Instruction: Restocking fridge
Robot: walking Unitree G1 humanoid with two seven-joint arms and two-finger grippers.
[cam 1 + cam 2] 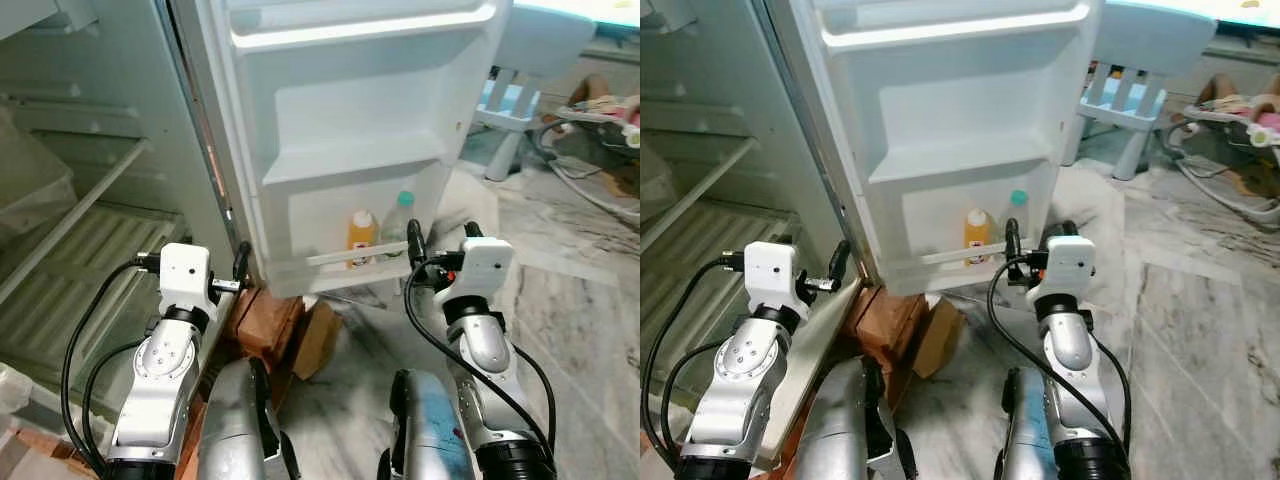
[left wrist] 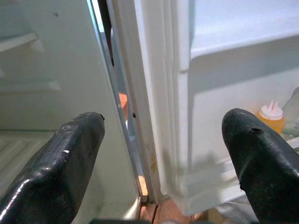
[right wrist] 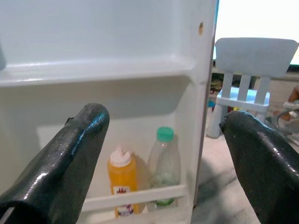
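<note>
With both the left gripper and right gripper spread wide and empty, the clear bottle stood at about one o'clock in the door's bottom shelf, just beside the orange bottle, probably light, smooth and slippery, best clasped around its body.

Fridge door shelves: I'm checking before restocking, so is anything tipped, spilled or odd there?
Nothing stands out. The orange bottle and the clear green-capped bottle stand upright side by side behind the rail of the lowest door shelf; no spill visible.
</note>
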